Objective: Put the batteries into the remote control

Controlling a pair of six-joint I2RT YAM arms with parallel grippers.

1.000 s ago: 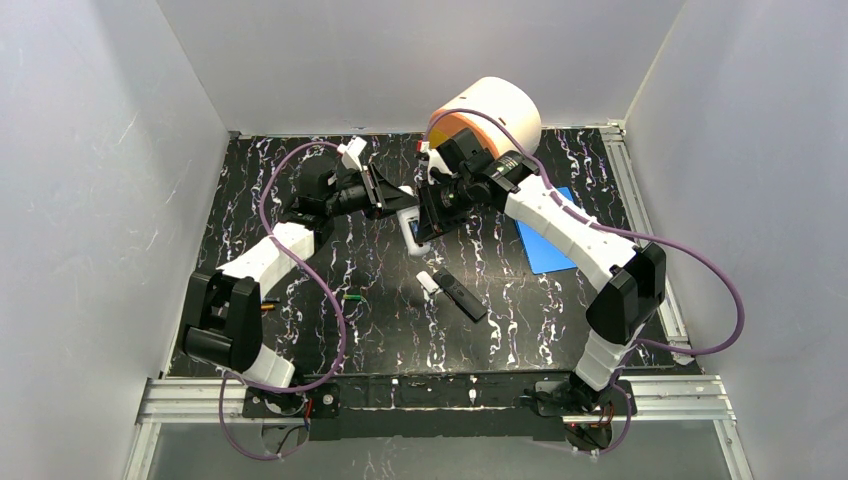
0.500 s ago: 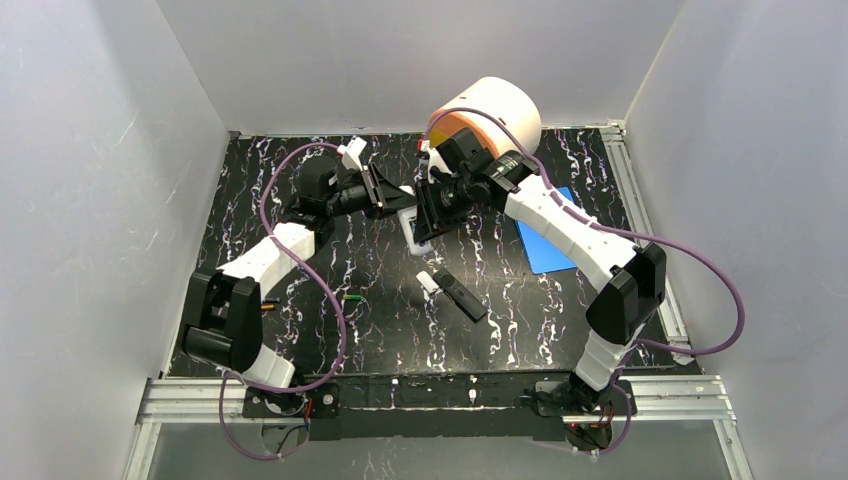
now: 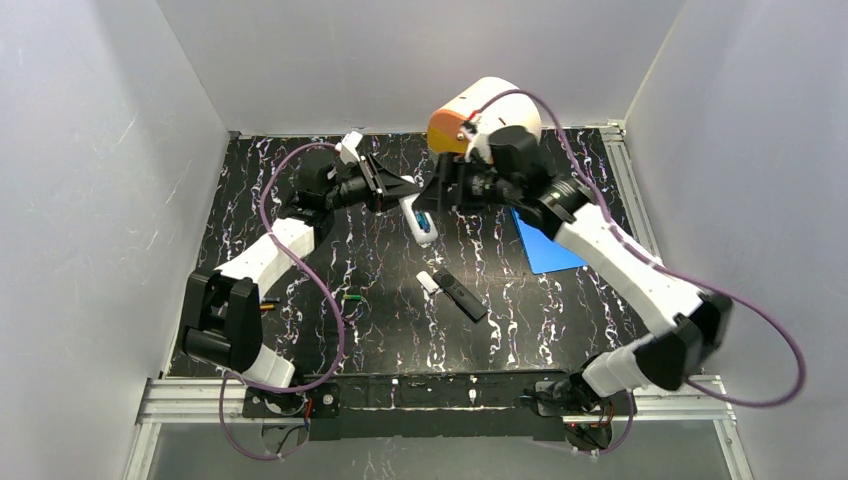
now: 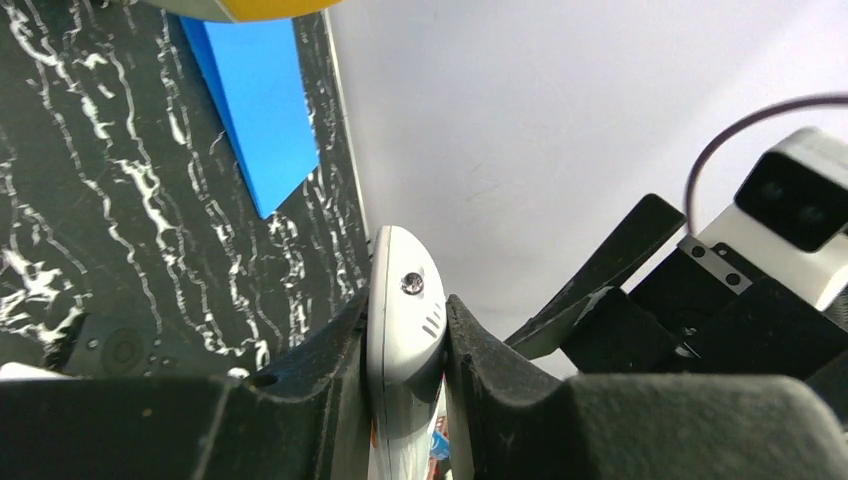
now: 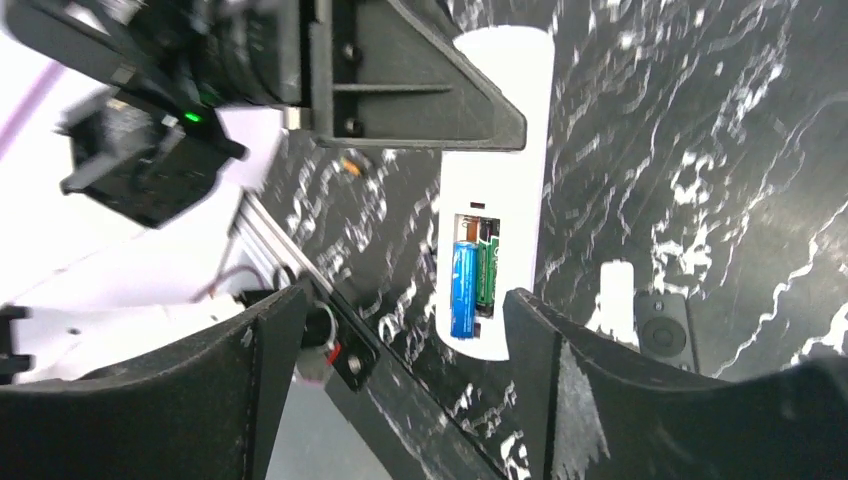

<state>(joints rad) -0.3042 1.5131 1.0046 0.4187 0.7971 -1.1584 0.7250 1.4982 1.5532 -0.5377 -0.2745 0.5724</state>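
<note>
While the left gripper [image 4: 405,335] clamps one white remote [image 5: 497,190] holding two batteries [image 5: 464,290], the right gripper [image 5: 405,305] gapes wide, empty.

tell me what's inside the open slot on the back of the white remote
In the remote slot, a blue battery and a green battery lie side by side. The left gripper covers part of the remote beyond the slot.
</note>
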